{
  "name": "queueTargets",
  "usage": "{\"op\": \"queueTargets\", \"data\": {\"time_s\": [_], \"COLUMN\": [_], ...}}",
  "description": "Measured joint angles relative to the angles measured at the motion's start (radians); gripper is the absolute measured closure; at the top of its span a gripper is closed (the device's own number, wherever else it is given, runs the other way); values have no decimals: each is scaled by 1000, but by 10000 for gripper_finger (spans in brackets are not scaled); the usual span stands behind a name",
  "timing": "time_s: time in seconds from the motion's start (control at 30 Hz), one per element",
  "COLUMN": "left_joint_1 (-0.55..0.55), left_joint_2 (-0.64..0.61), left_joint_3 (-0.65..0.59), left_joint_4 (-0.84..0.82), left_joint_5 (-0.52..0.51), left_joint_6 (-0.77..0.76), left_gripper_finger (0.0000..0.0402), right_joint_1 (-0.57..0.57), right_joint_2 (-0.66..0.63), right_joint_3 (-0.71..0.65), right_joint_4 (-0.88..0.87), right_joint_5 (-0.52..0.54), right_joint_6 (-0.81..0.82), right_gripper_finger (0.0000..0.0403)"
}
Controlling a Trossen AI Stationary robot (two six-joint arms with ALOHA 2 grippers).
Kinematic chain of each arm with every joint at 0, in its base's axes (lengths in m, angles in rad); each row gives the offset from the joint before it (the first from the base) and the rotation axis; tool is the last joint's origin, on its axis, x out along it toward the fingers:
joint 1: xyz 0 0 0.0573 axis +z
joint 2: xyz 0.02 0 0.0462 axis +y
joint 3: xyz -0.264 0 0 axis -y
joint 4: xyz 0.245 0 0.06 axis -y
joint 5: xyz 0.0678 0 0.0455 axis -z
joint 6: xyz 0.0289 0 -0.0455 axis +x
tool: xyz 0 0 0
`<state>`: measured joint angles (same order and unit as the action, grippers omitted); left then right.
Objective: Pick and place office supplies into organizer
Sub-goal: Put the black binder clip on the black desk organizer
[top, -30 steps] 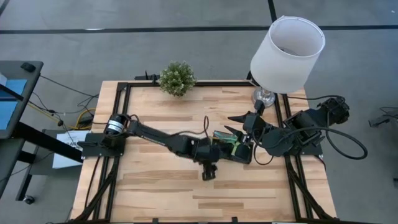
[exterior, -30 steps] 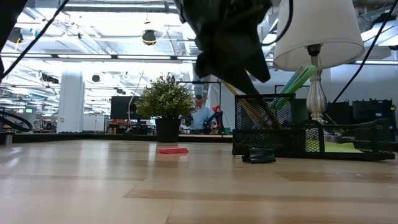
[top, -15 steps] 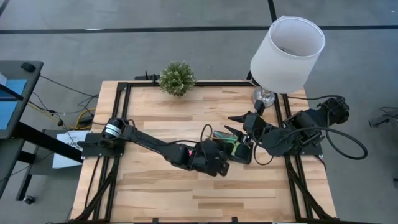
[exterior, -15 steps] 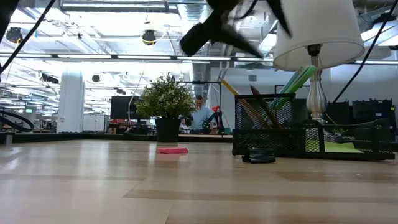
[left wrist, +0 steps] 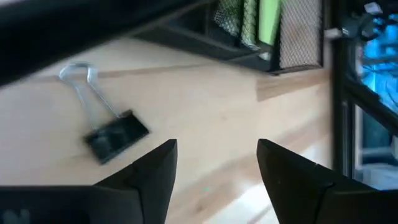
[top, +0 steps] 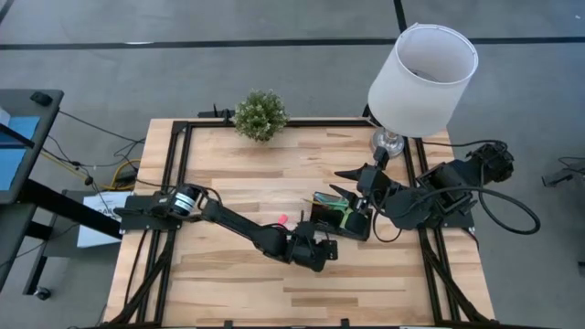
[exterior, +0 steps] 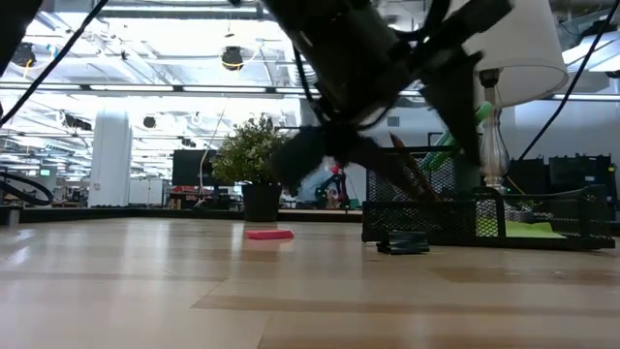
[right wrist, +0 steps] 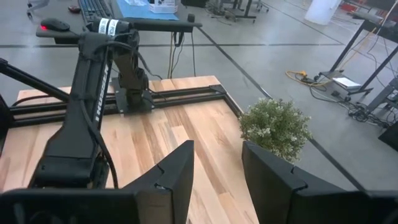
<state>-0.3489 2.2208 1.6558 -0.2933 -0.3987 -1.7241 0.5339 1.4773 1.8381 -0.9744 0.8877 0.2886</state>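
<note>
Left hand (left wrist: 214, 165), fingers parted and holding nothing, hovers over wooden table (left wrist: 205, 118) beside black binder clip (left wrist: 115, 137).

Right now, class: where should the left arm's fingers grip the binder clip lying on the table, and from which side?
Probably the black body of the binder clip, from above. It lies flat on the table with its wire handles pointing away, and the open left gripper hovers nearby.

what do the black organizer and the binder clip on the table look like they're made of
The organizer looks like black wire mesh, probably coated metal: the open grid shows on its walls. The binder clip seems to be a matte black, likely painted steel body with bare, shiny wire handles. The table looks like light planked wood with visible grain.
</note>
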Motion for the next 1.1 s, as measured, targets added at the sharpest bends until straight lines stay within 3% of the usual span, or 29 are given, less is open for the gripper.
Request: {"op": "queueTargets", "data": {"time_s": [0.17, 0.23, 0.33, 0.6, 0.93, 1.1], "left_joint_1": [-8, -10, -11, 6, 27, 48], "left_joint_2": [0, 0, 2, 8, 8, 6], "left_joint_3": [78, 115, 142, 140, 152, 160], "left_joint_4": [-174, -223, -275, -360, -463, -446], "left_joint_5": [-195, -213, -110, -42, 183, 198], "left_joint_6": [-29, -32, -62, -170, -256, -277], "left_gripper_finger": [158, 146, 135, 131, 131, 131], "right_joint_1": [0, 0, 0, 0, 0, 0], "right_joint_2": [0, 0, 0, 0, 0, 0], "right_joint_3": [0, 0, 0, 0, 0, 0], "right_joint_4": [3, 3, 3, 4, 4, 4], "right_joint_5": [0, 0, 0, 0, 0, 0], "right_joint_6": [0, 0, 0, 0, 0, 0], "right_gripper_finger": [274, 274, 274, 274, 274, 274]}}
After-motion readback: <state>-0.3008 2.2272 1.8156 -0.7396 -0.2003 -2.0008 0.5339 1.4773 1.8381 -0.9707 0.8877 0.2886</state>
